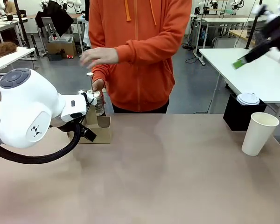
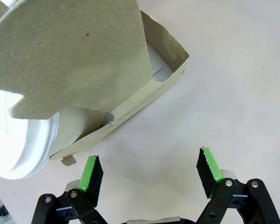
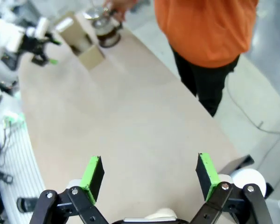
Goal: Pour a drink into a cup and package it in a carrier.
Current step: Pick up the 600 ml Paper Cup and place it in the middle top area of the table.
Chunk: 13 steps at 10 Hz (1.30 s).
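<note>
Brown cardboard forms the carrier [image 1: 101,130], a low box with thin, matte walls and a flat handle panel standing upright in its middle. It sits at the far left of the table [image 1: 154,186], close to the far edge. In the left wrist view one long wall runs slantwise across the picture, its cut edge turned towards the left claw [image 2: 149,158]. That claw is open and empty, with its green pads spread wide over bare table just short of the wall. A pale round body with a white rim [image 2: 18,154] sits in the carrier's end; I cannot tell what it is.

A glass pot [image 1: 98,101] stands upright just behind the carrier, with a person's hand [image 1: 98,84] at it. The drink [image 3: 108,35] shows as a dark band low in the pot.

The cup [image 1: 260,133] stands at the far right, well apart from the carrier. It is upright, its long axis vertical and its open mouth up, smooth white paper tapering down from a rolled rim. Behind it a black box [image 1: 235,119] carries white lids [image 1: 248,98].

Between carrier and cup the tan table lies smooth and bare, wide room through the middle and to the near edge. The right claw [image 3: 149,158] hangs high over that stretch, open and empty.
</note>
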Each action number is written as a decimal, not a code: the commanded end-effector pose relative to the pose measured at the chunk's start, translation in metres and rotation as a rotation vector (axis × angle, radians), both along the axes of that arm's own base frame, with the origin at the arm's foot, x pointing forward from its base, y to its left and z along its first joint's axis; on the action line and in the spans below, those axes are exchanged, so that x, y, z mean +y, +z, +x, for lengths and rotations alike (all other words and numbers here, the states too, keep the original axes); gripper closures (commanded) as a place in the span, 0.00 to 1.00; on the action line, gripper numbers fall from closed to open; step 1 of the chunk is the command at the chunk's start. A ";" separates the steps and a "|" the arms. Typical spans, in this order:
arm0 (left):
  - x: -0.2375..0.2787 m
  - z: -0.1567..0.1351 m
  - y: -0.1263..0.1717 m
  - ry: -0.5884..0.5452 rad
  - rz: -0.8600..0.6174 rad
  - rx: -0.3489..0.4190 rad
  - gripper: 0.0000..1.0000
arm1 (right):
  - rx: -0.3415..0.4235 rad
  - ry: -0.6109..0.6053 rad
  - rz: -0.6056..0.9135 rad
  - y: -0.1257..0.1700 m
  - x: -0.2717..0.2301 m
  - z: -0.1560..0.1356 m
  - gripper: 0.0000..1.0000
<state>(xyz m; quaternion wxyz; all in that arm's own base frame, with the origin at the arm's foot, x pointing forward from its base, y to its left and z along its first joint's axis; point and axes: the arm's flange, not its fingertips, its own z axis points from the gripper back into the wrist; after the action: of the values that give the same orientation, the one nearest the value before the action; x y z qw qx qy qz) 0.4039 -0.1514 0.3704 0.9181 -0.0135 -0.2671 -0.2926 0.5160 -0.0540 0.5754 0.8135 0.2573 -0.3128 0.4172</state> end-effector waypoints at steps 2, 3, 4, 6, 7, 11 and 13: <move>0.000 0.000 0.000 0.000 -0.001 0.000 0.00 | -0.138 0.050 0.198 -0.052 -0.096 -0.014 0.00; 0.000 0.000 0.000 0.000 -0.001 0.000 0.00 | -0.164 0.017 0.283 -0.077 -0.122 -0.030 0.00; 0.000 0.000 0.000 0.000 -0.001 0.000 0.00 | -0.186 0.002 0.349 -0.102 -0.141 -0.043 0.00; 0.000 0.000 0.000 0.000 -0.001 0.000 0.00 | -0.223 -0.027 0.480 -0.161 -0.179 -0.064 0.00; 0.000 0.000 0.000 0.000 -0.001 0.000 0.00 | -0.244 -0.021 0.560 -0.187 -0.195 -0.073 0.00; 0.000 0.000 0.000 0.000 -0.001 0.000 0.00 | -0.240 -0.033 0.601 -0.210 -0.207 -0.075 0.00; 0.000 0.000 0.000 0.000 -0.001 0.000 0.00 | -0.219 -0.049 0.597 -0.223 -0.206 -0.085 0.00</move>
<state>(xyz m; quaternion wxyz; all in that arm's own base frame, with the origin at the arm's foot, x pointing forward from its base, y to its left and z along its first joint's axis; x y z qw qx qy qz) 0.4038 -0.1518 0.3705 0.9179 -0.0132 -0.2672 -0.2931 0.4369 -0.2589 0.3591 0.6664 0.4327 -0.5157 0.3207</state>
